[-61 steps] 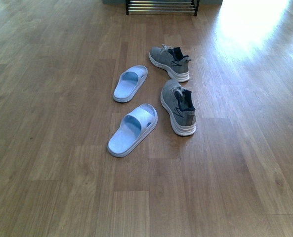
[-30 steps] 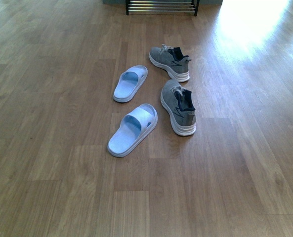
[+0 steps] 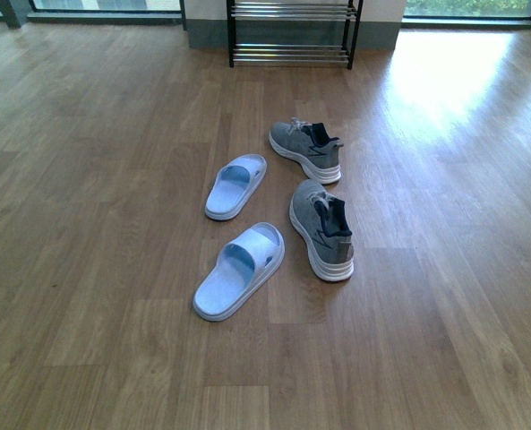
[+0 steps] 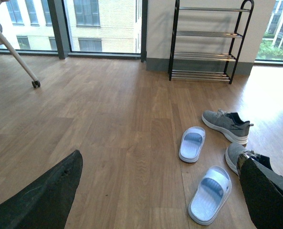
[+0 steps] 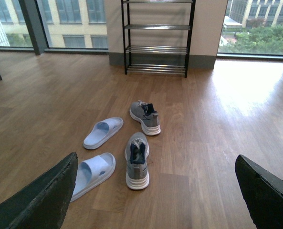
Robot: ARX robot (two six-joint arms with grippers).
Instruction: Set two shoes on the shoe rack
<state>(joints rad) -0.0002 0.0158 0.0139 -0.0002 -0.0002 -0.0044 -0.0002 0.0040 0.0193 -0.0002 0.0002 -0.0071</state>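
Note:
Two grey knit sneakers with white soles lie on the wooden floor. The near sneaker (image 3: 322, 229) points away from me; the far sneaker (image 3: 306, 149) lies slanted beyond it. Both show in the right wrist view, near sneaker (image 5: 137, 160) and far sneaker (image 5: 145, 117), and in the left wrist view, far sneaker (image 4: 226, 125) and near sneaker (image 4: 234, 156), partly behind a finger. The shoe rack (image 3: 290, 36), black frame with chrome bars, stands against the far wall. My left gripper (image 4: 165, 191) and right gripper (image 5: 153, 191) are open, empty, well short of the shoes. Neither arm shows in the front view.
Two pale blue slide slippers lie left of the sneakers, the near slipper (image 3: 239, 270) and the far slipper (image 3: 235, 185). A white chair leg with a caster (image 4: 17, 57) stands far left. Windows run along the back wall. Sun glare (image 3: 453, 63) lies on the floor at right.
The front view has tilted up or pulled back: shoes and slippers sit lower in the picture and more of the rack and wall shows. The shoes have not moved on the floor.

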